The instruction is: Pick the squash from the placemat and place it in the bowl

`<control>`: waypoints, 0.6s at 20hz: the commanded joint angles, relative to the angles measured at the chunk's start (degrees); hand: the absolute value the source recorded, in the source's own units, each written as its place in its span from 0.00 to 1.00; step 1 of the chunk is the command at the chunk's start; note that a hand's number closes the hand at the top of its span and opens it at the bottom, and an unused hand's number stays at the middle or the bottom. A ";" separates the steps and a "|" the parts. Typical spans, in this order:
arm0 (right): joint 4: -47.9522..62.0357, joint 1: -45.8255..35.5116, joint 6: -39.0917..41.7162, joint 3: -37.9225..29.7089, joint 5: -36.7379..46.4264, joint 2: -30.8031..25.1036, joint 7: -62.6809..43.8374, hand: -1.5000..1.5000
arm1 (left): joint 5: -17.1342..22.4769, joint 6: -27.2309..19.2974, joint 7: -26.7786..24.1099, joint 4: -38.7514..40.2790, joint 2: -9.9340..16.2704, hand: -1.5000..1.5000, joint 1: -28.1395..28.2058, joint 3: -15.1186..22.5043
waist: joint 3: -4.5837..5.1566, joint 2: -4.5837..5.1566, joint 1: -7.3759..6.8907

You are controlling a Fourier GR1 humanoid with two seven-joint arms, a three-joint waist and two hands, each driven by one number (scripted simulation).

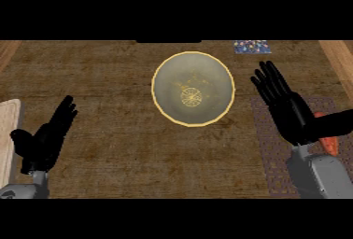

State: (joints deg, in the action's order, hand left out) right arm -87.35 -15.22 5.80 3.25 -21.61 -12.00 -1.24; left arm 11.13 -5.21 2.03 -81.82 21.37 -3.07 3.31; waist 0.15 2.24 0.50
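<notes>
Head view of the wooden counter (124,154), read from left to right. At the far left edge, a pale board (8,135) shows only as a strip and plays no evident part in the task; just beside it, the left hand (43,140) rests low in the view, fingers straight and pointing up, holding nothing, apparently kept out of the way because the work lies on the other side. At centre, the bowl (162,100), grey-green with a yellow rim and a gold motif at its bottom, stands by itself on bare wood, well apart from either hand; nothing lies in it, so the placing step is not yet done. To the upper right, a small patterned object (250,46) sits at the counter's far edge; its nature cannot be told. At right, the right hand (289,114) is spread over the dark woven placemat (265,144), fingers extended and thumb cast out to the side, unclenched and grasping nothing; this spread posture suits an approach before closing. The squash (331,144), orange, lies on the placemat at the right edge, largely hidden beneath the thumb and wrist; whether the hand touches it cannot be told. Judged stage: reach under way, grasp not yet made.
</notes>
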 commanded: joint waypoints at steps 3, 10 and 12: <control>4.94 1.11 -9.77 -1.74 14.64 -7.14 -0.97 1.00 | 0.36 2.53 2.03 0.22 1.02 0.50 -3.16 0.35 | -0.06 -2.06 0.13; 7.65 6.98 -27.37 0.57 43.90 -20.23 3.95 0.00 | 3.24 5.33 6.29 -2.02 1.54 0.50 -5.18 0.85 | -0.10 -2.36 1.20; 7.77 11.14 -33.42 5.69 49.79 -15.08 7.55 0.00 | 4.92 7.37 7.70 -3.03 2.71 0.50 -6.11 0.10 | -0.19 -2.30 0.11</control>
State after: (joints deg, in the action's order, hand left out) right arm -80.43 -8.67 -17.29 5.46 16.87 -28.58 1.80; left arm 13.86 -0.11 7.14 -83.43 23.58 -7.95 3.49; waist 0.42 0.17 1.21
